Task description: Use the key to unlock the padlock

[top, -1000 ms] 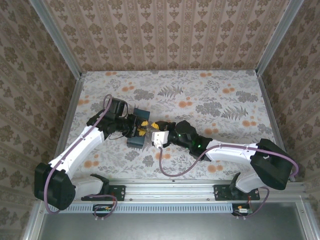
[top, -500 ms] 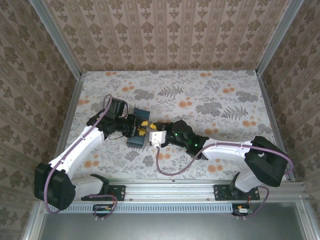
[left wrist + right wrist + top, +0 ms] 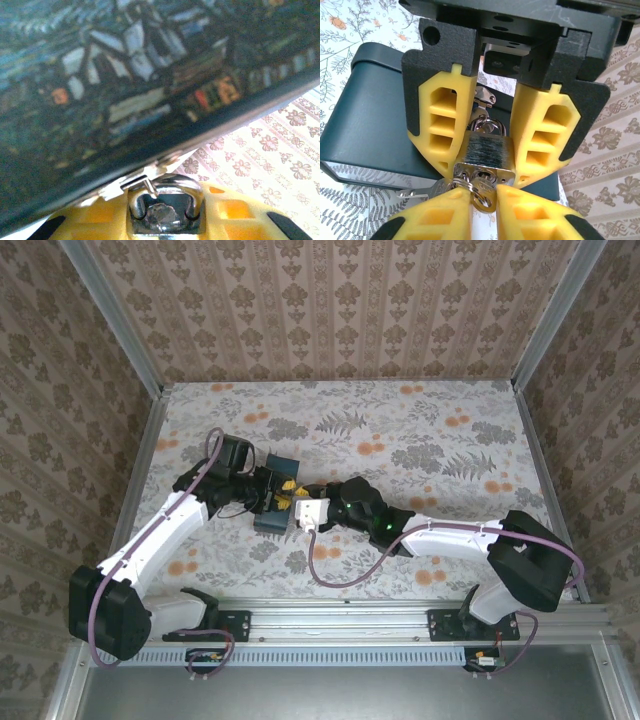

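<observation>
Grey padlock (image 3: 484, 150) hasped to dark blue box (image 3: 375, 115): left gripper (image 3: 487, 162) jaws clamp its sides; right gripper (image 3: 482, 204) jaws pinch key (image 3: 481, 187) beneath.

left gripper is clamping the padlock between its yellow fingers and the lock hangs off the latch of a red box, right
Not quite: the box is dark blue, not red, as the right wrist view shows. The rest holds: the left gripper clamps the padlock between its yellow fingers, and the lock hangs off the box's latch.
</observation>
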Robot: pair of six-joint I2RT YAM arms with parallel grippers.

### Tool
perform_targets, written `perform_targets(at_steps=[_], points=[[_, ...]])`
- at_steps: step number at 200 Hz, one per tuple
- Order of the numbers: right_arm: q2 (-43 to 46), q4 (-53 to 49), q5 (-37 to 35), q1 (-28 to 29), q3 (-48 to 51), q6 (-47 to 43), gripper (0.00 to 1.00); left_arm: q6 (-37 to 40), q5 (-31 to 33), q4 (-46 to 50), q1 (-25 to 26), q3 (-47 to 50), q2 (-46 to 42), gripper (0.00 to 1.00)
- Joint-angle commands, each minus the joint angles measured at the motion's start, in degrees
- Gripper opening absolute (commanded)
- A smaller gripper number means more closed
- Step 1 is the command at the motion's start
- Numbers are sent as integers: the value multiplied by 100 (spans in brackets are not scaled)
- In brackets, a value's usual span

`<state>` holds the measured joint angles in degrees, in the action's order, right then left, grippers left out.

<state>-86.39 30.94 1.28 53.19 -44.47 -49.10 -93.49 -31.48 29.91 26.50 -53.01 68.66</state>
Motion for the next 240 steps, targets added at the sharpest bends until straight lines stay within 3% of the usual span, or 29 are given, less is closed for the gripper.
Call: perform_targets(at_steps=[1, 30, 49, 74, 121, 157, 203, 221, 233, 240], points=[[-105, -52, 41, 27, -285, 256, 14, -125, -224, -331, -5, -78, -144, 0], [-126, -176, -207, 39, -457, 1122, 9, -201, -188, -468, 20, -52, -159, 0], [-143, -188, -314, 50, -568, 2068, 0, -281, -178, -585, 54, 10, -158, 0], [-153, -52, -612, 62, -560, 3523, 0, -383, -114, -740, 74, 75, -185, 0], [0, -160, -677, 20, -673, 7581, 0, -408, -33, -882, 74, 148, -163, 0], [-216, -242, 164, -242, -715, 10750, 0, -129, 66, -633, 77, 4, -117, 0], [-601, 180, 1158, -527, -700, 13351, 0, 106, 191, -410, 106, 37, -159, 0], [-793, 386, 1682, -594, -924, 13952, 0, 129, 209, -361, 103, 59, -169, 0], [-883, 232, 2223, -675, -1222, 13797, 0, 118, 203, -363, 92, 72, -193, 0], [-883, -167, 2586, -746, -1401, 13596, 5, 112, 195, -358, 76, 89, -209, 0]])
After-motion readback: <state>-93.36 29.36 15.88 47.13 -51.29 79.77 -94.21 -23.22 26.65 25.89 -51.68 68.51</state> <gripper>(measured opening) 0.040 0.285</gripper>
